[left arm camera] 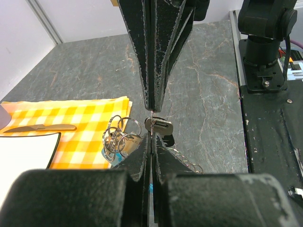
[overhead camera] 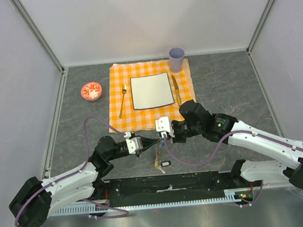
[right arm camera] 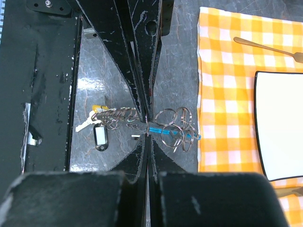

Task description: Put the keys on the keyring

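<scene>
Here left end effector (left arm camera: 150, 142) and right end effector (right arm camera: 147, 139), both clenched, pinch the keyring (right arm camera: 173, 124) tip-to-tip.

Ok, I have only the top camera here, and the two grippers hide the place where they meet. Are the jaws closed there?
Observer: Yes. In the wrist views the left gripper and the right gripper are both shut, tip against tip.
Operator: What is between the tips?
Observer: One silvery key sits right there; whether it is pinched, I cannot tell.
Operator: And to each side?
Observer: The wire rings with the turquoise tag are toward the checked cloth, near its edge; the chain runs off the other way.
</scene>
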You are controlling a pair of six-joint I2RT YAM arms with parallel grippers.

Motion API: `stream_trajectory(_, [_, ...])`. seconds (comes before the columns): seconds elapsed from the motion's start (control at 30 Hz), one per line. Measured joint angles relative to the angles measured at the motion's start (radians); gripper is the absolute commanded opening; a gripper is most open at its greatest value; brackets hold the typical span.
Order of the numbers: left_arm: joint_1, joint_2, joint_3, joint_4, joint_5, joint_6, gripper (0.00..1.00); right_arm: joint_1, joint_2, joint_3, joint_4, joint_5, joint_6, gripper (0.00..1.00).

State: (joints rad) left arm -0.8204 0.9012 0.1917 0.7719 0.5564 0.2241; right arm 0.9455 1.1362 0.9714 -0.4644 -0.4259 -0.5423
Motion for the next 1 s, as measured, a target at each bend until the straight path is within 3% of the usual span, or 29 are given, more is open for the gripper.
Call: stream_trajectory(1.0, [0.0,0.0,0.0,0.0,0.004,0.0,0.02,0.002,0.01,0.0,0.0,0.025,0.025,0.0])
